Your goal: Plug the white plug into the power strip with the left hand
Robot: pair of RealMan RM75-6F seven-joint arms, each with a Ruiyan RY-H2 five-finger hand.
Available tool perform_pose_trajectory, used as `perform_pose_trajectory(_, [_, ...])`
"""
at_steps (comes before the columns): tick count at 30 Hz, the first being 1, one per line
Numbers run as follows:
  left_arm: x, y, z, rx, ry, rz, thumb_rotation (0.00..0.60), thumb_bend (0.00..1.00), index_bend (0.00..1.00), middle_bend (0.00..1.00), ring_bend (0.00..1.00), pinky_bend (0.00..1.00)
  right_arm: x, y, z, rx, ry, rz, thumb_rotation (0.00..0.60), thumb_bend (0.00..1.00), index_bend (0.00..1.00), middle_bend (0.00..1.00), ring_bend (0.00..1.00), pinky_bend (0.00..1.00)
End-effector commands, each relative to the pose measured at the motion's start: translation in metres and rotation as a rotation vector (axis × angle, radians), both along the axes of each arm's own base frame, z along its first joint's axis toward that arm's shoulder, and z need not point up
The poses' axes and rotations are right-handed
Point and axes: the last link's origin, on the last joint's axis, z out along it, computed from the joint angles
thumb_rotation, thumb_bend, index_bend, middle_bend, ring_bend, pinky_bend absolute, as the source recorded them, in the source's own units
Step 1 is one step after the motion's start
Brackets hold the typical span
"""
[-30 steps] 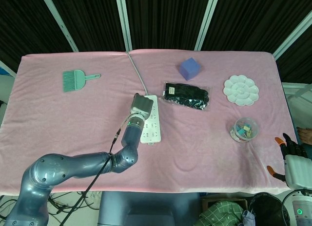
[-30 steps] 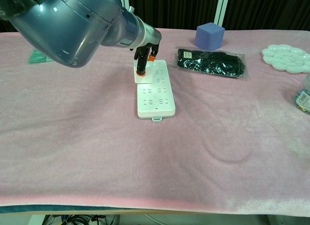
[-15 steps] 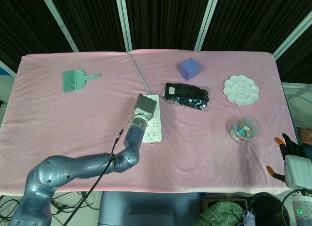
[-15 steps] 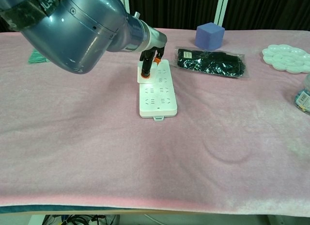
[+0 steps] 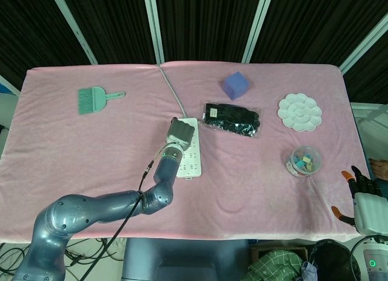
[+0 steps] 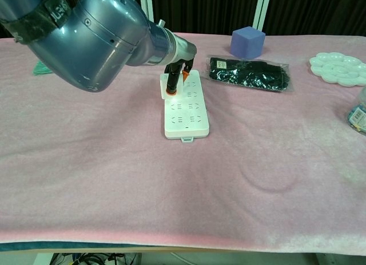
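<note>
- Grey metal back of my left hand sits over the far end of the power strip; from the head view the fingers are hidden under it.
- From the chest view, my dark fingers with orange tips point down and are closed on the white plug, which I hold at the far left corner of the power strip, touching or just above its top face; I cannot tell whether the pins are seated.
- Power strip lies lengthwise on the pink cloth, with a grey cable running from its far end toward the table's back edge.
- My right hand shows at the lower right, off the table's edge, fingers spread and holding nothing.
- Just right of the strip: a black packet in clear wrap.
- Beyond that packet: a purple cube.
- Far right: a white paint palette, and nearer me a clear tub of coloured pieces.
- Far left: a green hand brush.
</note>
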Motion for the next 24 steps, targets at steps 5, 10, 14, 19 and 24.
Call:
perform_pose_trajectory(5, [-0.004, 0.0001, -0.0019, -0.002, 0.006, -0.002, 0.6, 0.67, 0.7, 0.7, 0.34, 0.24, -0.0002, 0.0, 0.0001, -0.001, -0.001, -0.001, 0.6, 0.12, 0.15, 0.04, 0.13, 0.14])
perform_pose_trajectory(10, [-0.0063, -0.0001, -0.0032, -0.005, 0.011, -0.004, 0.6, 0.67, 0.7, 0.7, 0.34, 0.24, -0.0002, -0.0001, 0.0003, -0.002, 0.0, -0.001, 0.6, 0.12, 0.15, 0.04, 0.13, 0.14])
perform_pose_trajectory(14, [-0.006, 0.0006, -0.0021, 0.001, 0.011, -0.008, 0.6, 0.67, 0.7, 0.69, 0.34, 0.24, -0.0001, -0.0001, 0.0002, -0.002, 0.0, 0.0, 0.6, 0.12, 0.15, 0.04, 0.13, 0.14])
perform_pose_trajectory(19, [-0.0051, 0.0005, -0.0001, 0.004, 0.002, -0.012, 0.6, 0.62, 0.63, 0.64, 0.32, 0.23, 0.0002, 0.0001, 0.0, 0.0, 0.0, 0.001, 0.6, 0.12, 0.15, 0.04, 0.13, 0.14])
perform_pose_trajectory(24, [-0.0046, -0.001, 0.0008, -0.001, -0.001, -0.015, 0.6, 0.55, 0.51, 0.52, 0.28, 0.23, 0.0, 0.0001, -0.0001, 0.001, 0.002, 0.0, 0.6, 0.12, 0.15, 0.05, 0.13, 0.14])
